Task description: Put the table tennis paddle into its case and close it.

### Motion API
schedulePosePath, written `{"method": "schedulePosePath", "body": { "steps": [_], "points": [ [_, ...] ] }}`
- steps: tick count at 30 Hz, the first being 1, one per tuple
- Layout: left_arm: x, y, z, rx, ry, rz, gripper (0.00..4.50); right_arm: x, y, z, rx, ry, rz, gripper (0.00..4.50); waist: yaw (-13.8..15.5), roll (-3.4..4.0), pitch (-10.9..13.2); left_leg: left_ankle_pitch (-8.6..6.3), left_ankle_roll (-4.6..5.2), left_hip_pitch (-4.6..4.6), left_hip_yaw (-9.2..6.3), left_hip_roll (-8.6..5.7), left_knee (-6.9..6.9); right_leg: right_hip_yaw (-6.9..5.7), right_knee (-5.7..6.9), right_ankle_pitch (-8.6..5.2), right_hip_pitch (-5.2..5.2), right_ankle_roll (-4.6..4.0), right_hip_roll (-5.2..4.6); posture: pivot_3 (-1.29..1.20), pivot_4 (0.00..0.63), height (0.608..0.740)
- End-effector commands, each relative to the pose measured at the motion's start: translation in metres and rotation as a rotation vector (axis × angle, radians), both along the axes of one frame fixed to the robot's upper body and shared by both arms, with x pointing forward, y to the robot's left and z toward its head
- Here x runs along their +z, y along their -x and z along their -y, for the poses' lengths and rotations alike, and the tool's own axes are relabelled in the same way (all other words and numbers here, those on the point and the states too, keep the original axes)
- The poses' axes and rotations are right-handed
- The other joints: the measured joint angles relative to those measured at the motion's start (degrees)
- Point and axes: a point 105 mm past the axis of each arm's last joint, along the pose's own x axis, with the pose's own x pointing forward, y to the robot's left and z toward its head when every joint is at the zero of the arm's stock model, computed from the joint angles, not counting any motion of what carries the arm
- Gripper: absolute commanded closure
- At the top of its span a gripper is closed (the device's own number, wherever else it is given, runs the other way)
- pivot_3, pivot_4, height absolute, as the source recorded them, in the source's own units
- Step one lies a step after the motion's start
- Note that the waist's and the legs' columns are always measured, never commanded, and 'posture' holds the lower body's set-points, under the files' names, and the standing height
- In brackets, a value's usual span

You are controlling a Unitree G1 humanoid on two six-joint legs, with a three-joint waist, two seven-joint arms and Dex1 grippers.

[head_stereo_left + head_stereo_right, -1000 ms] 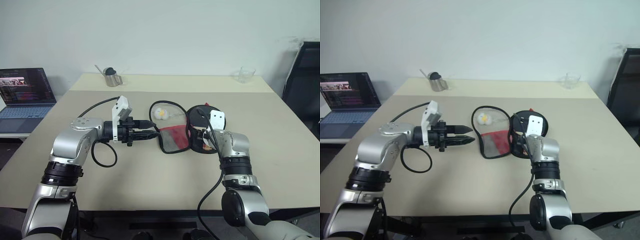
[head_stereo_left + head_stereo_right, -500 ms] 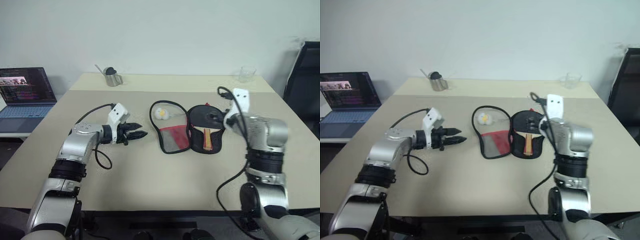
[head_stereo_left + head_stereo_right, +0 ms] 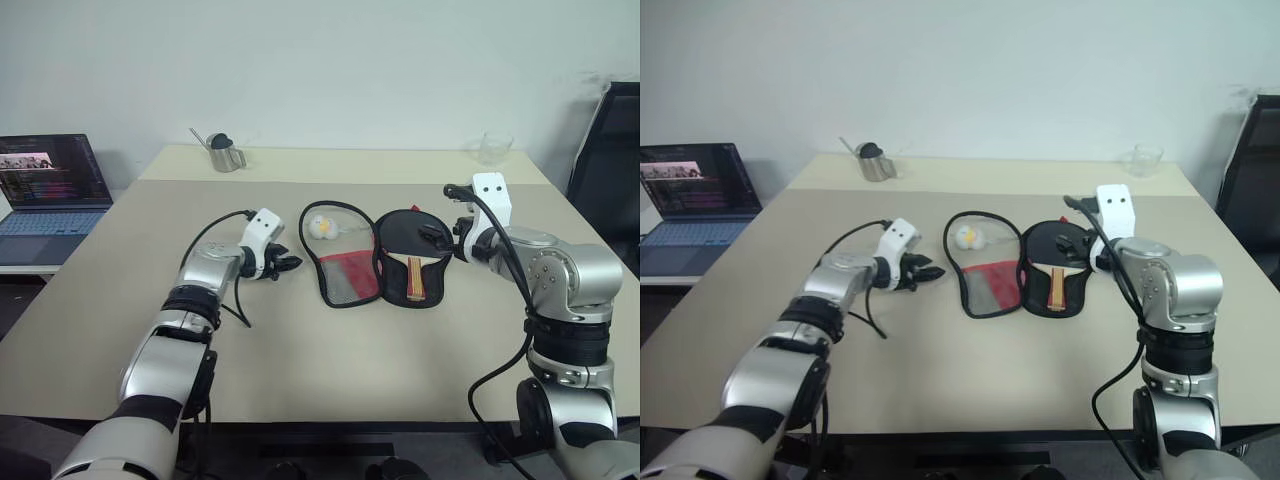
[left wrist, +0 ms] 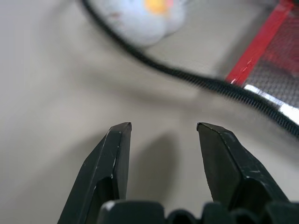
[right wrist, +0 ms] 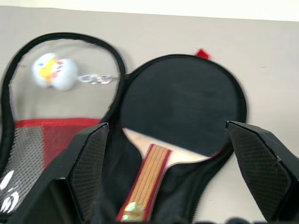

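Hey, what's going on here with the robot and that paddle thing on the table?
A two-armed robot is packing a table tennis paddle into its case. The paddle lies in the right half of the case, which is spread open flat on the table. The mesh flap with a small white keychain charm is folded out to the left. The right claw hovers open above the paddle, holding nothing. The left claw is open and empty, low near the flap's edge. The case is not yet closed.
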Motion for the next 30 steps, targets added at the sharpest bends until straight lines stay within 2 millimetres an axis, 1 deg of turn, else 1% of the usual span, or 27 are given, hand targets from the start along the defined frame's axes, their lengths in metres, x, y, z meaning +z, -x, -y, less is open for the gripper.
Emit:
{"method": "schedulePosePath", "body": {
  "steps": [1, 4, 8, 11, 12, 14, 15, 16, 20, 22, 24, 27, 30],
  "points": [
    [0.022, -0.009, 0.004, 0.010, 0.002, 0.071, 2.06, 0.018, 0.008, 0.000, 0.043, 0.020, 0.082, 0.07, -0.04, -0.01, 0.01, 0.00, 0.00, -0.02, 0.00, 0.00, 0.00, -0.01, -0.01, 0.00, -0.01, 0.00, 0.01, 0.00, 0.150, 0.740],
    [0.029, -0.014, 0.009, 0.025, 0.011, 0.101, 2.06, 0.026, 0.011, 0.019, 0.011, 0.044, 0.106, 0.07, -0.05, -0.02, 0.01, -0.01, 0.01, -0.03, 0.00, 0.00, 0.01, -0.01, 0.00, 0.00, -0.02, 0.00, 0.01, 0.00, 0.150, 0.740],
    [0.040, -0.016, 0.018, 0.006, 0.046, 0.134, 2.06, 0.030, 0.012, 0.038, -0.031, 0.065, 0.121, 0.07, 0.04, -0.02, 0.01, -0.01, 0.01, -0.03, -0.02, -0.01, 0.01, -0.04, -0.02, 0.00, -0.01, 0.00, 0.01, 0.00, 0.150, 0.740],
    [0.054, -0.018, 0.030, -0.009, 0.107, 0.175, 2.06, 0.038, 0.013, 0.063, -0.110, 0.099, 0.159, 0.07, 0.07, -0.04, 0.03, -0.01, 0.01, -0.03, 0.00, -0.02, 0.01, -0.03, -0.03, 0.00, -0.02, 0.01, 0.01, 0.00, 0.150, 0.740],
    [0.066, -0.021, 0.035, 0.006, 0.177, 0.208, 2.06, 0.047, 0.013, 0.086, -0.204, 0.105, 0.190, 0.07, 0.08, -0.04, 0.03, -0.01, 0.01, -0.04, 0.00, -0.03, 0.01, -0.03, -0.03, 0.00, -0.02, 0.01, 0.01, 0.00, 0.150, 0.740],
    [0.080, -0.023, 0.042, 0.018, 0.277, 0.239, 2.06, 0.062, 0.015, 0.122, -0.347, 0.124, 0.244, 0.07, 0.17, -0.07, 0.04, -0.01, 0.01, -0.06, -0.01, -0.06, 0.01, -0.04, -0.04, 0.00, -0.02, 0.02, 0.01, 0.00, 0.150, 0.740],
    [0.084, -0.022, 0.046, 0.010, 0.296, 0.252, 2.06, 0.068, 0.017, 0.135, -0.398, 0.128, 0.264, 0.07, 0.25, -0.07, 0.04, -0.01, 0.01, -0.08, -0.02, -0.06, 0.03, -0.05, -0.07, 0.01, -0.02, 0.03, 0.01, 0.00, 0.150, 0.740],
    [0.085, -0.022, 0.049, -0.004, 0.297, 0.258, 2.06, 0.072, 0.019, 0.143, -0.427, 0.129, 0.278, 0.07, 0.25, -0.07, 0.04, -0.01, 0.01, -0.09, -0.01, -0.08, 0.02, -0.06, -0.10, 0.01, -0.01, 0.04, 0.01, 0.00, 0.150, 0.740],
    [0.090, -0.019, 0.062, -0.047, 0.329, 0.266, 2.06, 0.083, 0.027, 0.164, -0.519, 0.087, 0.319, 0.07, -0.11, -0.06, 0.04, -0.01, 0.02, -0.03, 0.08, -0.07, -0.20, -0.02, -0.38, 0.07, 0.02, 0.12, 0.02, 0.00, 0.150, 0.740],
    [0.096, -0.022, 0.062, -0.006, 0.385, 0.264, 2.06, 0.083, 0.031, 0.176, -0.571, 0.078, 0.319, 0.07, -0.13, -0.06, 0.04, -0.01, 0.02, 0.03, 0.18, -0.07, -0.33, -0.01, -0.41, 0.07, 0.02, 0.12, 0.04, 0.00, 0.150, 0.740],
    [0.099, -0.023, 0.065, 0.009, 0.395, 0.265, 2.06, 0.085, 0.035, 0.185, -0.613, 0.074, 0.328, 0.07, -0.15, -0.06, 0.04, -0.01, 0.01, 0.06, 0.23, -0.06, -0.41, 0.02, -0.46, 0.07, 0.01, 0.12, 0.04, 0.00, 0.150, 0.740],
    [0.099, -0.021, 0.083, -0.026, 0.404, 0.256, 2.06, 0.091, 0.039, 0.195, -0.662, 0.064, 0.349, 0.07, 0.00, -0.06, 0.03, -0.01, 0.01, 0.07, 0.25, -0.08, -0.49, 0.02, -0.50, 0.07, 0.00, 0.13, 0.04, 0.00, 0.150, 0.740],
    [0.092, -0.016, 0.106, -0.069, 0.420, 0.223, 2.06, 0.089, 0.040, 0.192, -0.627, 0.072, 0.338, 0.07, 0.10, -0.06, 0.03, -0.01, 0.01, 0.07, 0.26, -0.12, -0.49, 0.02, -0.53, 0.07, 0.02, 0.14, 0.05, 0.00, 0.150, 0.740]
  ]
}}
